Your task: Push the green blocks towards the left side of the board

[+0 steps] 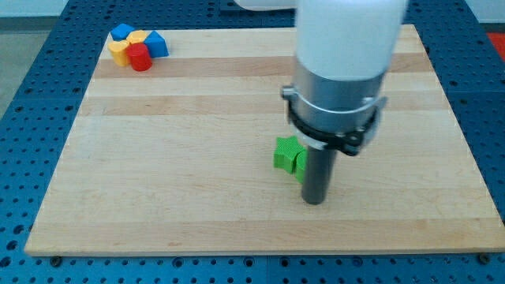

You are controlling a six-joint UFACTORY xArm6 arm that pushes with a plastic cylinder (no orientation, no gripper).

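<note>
Two green blocks sit together near the board's middle: a star-like green block (pixel 286 151) and a second green block (pixel 300 163) at its right, partly hidden behind the rod. My tip (pixel 315 201) rests on the board just right of and below the green blocks, with the rod touching or nearly touching the right one. The arm's white and grey body (pixel 341 71) hangs above them.
A cluster of blocks sits at the board's top left corner: a blue block (pixel 121 31), two yellow blocks (pixel 130 43), a red cylinder (pixel 140 57) and another blue block (pixel 156 44). The wooden board (pixel 181 158) lies on a blue perforated table (pixel 24 79).
</note>
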